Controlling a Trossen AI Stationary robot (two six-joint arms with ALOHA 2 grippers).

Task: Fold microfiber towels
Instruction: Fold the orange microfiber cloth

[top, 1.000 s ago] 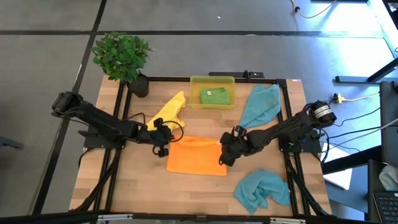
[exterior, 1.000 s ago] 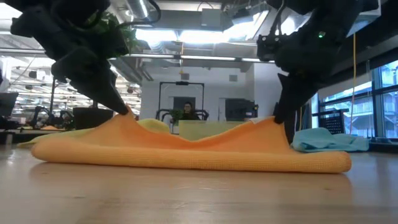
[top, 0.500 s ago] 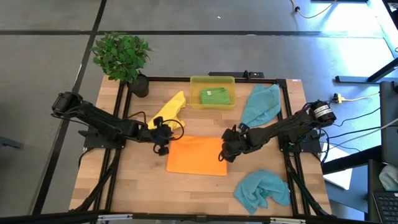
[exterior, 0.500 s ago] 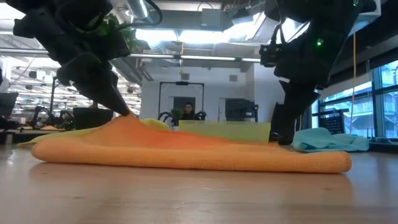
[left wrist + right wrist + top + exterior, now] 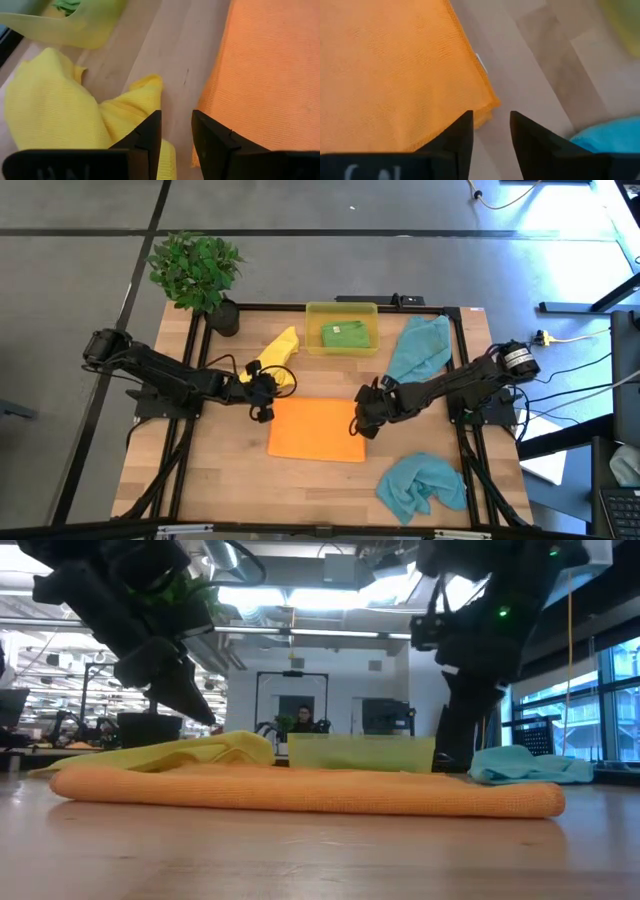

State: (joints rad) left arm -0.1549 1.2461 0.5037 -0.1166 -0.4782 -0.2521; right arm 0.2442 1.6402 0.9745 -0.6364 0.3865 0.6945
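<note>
Released orange towel (image 5: 316,430) flattened, both fingers parted, empty, lifted beside its 2 far corners.

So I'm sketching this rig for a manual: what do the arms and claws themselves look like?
Both arms are dark, nearly black, built of jointed segments with black cables looping along them. The left claw and right claw each end in two flat, dark, blunt-tipped fingers. The right arm carries a round silvery part near its base and a small green light on its body in the low view.
</note>
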